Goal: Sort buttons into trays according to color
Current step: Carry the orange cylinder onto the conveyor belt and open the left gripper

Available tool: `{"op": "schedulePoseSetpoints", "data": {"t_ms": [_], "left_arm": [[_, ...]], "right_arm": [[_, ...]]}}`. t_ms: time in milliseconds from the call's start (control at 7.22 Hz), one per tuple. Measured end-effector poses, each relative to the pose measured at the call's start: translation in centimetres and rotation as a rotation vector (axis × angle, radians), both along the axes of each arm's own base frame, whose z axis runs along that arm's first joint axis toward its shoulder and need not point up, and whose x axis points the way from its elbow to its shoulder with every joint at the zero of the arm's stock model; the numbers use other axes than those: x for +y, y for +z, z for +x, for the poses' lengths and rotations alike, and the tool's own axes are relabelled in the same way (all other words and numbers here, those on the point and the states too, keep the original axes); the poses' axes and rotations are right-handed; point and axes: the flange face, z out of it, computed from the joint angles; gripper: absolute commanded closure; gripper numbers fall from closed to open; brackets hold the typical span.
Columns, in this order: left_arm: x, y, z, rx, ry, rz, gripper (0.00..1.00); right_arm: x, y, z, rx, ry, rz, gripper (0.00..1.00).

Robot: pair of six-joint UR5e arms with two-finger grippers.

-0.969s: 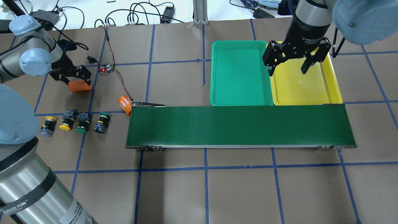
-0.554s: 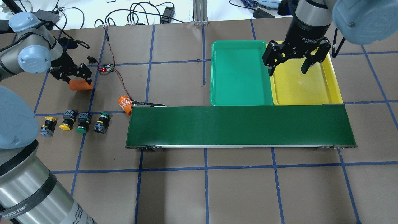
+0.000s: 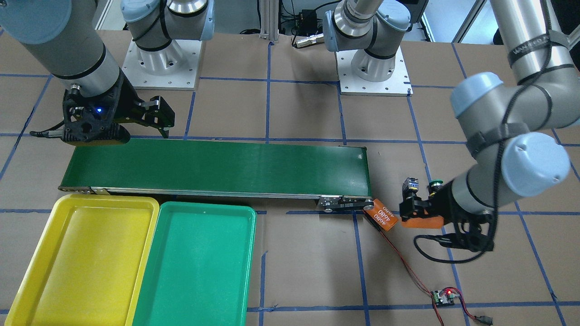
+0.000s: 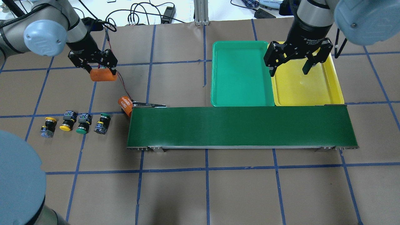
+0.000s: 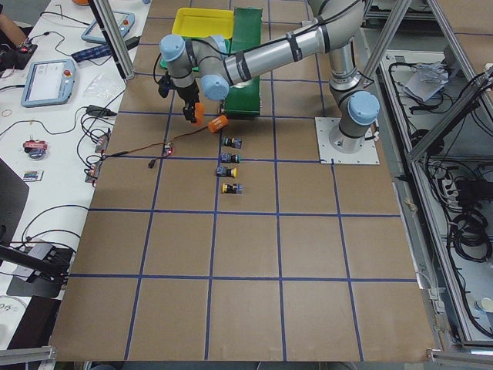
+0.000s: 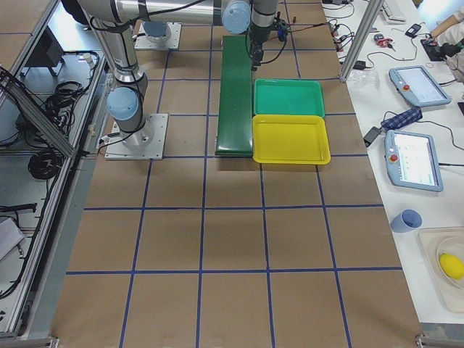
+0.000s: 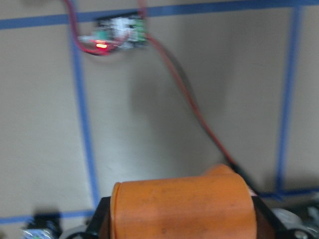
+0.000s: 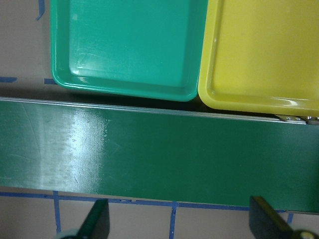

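Note:
Four buttons lie in a row at the table's left: two yellow-capped (image 4: 48,126) (image 4: 66,120) and two green-capped (image 4: 82,123) (image 4: 102,123). My left gripper (image 4: 102,72) is shut on a plain orange cylinder (image 4: 103,76), held beyond the row and apart from it; the left wrist view shows the cylinder (image 7: 182,209) between the jaws. My right gripper (image 4: 288,72) is open and empty, above the seam between the green tray (image 4: 242,73) and the yellow tray (image 4: 307,87). Both trays hold nothing.
A long dark-green conveyor belt (image 4: 240,126) runs in front of the trays. An orange cylinder marked 4680 (image 4: 125,105) lies at its left end. A small circuit board (image 3: 444,296) with a red light and red wires lies under my left gripper.
My left gripper has moved right and farther from the robot, carrying the orange cylinder. The right arm, buttons and trays have not moved.

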Motion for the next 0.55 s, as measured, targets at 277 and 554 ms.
{"op": "schedulePoseSetpoints", "data": {"t_ms": [277,554], "left_arm": [[5.0,0.4,-6.5,0.002,-0.054,0.027,1.00],[9.0,-1.5,-8.2,0.010,-0.078,0.063,1.00]], "right_arm": [[0.0,0.0,0.0,0.000,0.000,0.000,0.00],[0.0,0.0,0.0,0.000,0.000,0.001,0.00]]}}
